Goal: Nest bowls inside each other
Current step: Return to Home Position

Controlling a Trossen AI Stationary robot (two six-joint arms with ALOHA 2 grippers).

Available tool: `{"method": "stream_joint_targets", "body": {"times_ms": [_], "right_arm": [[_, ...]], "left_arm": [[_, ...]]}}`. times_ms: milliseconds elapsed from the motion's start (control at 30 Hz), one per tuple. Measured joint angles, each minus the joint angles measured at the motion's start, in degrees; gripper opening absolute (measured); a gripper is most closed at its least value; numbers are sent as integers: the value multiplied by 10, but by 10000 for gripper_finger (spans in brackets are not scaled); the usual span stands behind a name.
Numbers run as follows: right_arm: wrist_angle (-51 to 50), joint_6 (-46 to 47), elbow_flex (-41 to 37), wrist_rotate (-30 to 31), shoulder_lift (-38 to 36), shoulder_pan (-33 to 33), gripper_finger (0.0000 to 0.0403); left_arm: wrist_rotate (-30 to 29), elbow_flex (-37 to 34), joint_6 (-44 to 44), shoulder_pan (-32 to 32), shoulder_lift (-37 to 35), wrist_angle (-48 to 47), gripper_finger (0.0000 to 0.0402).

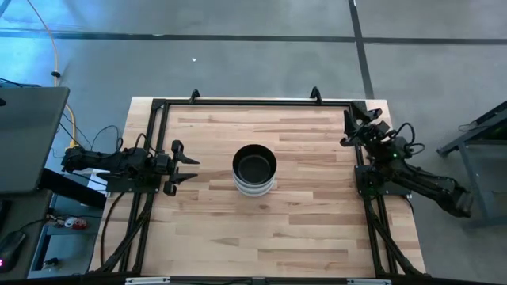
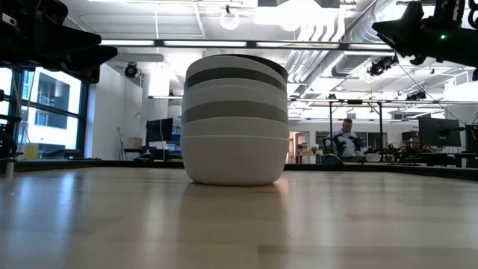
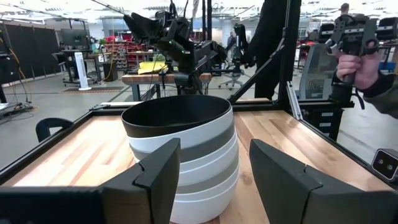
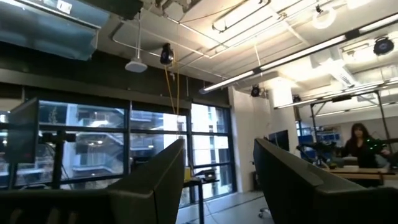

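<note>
The bowls (image 1: 254, 168) stand nested in one stack at the middle of the wooden table. A black bowl (image 3: 177, 115) is on top, with white and grey bowls below it (image 2: 235, 119). The lowest white bowl rests on the table by its base. My left gripper (image 1: 192, 169) is at the table's left edge, level and open, pointing at the stack from a short way off (image 3: 214, 155). My right gripper (image 1: 348, 131) is at the far right corner, open and tipped upward; its wrist view (image 4: 217, 162) shows the room's ceiling and windows.
A black metal frame (image 1: 253, 101) runs along the table's far, left and right edges. A monitor (image 1: 28, 138) sits off the table to the left. A person's hand holds a controller (image 3: 354, 56) beyond the right side. People (image 2: 345, 138) are in the room behind.
</note>
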Motion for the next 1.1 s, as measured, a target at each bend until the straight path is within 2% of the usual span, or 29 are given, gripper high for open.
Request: {"method": "stream_joint_targets", "body": {"times_ms": [167,300,433,600,700,900,1100], "right_arm": [[-11,-23,0,0,1,0,183],[-74,-37,0,-12,1,0,183],[-133,-34,0,-65,1,0,183],[-179,16,0,-148,1,1,183],[-190,40,0,-172,1,9,183],[-209,53,0,-172,1,66,183],[-270,72,0,-131,1,139,183]], "left_arm": [[0,0,0,0,0,0,181],[0,0,0,0,0,0,181],[0,0,0,0,0,0,181],[0,0,0,0,0,0,181],[0,0,0,0,0,0,181],[0,0,0,0,0,0,181],[0,0,0,0,0,0,181]]}}
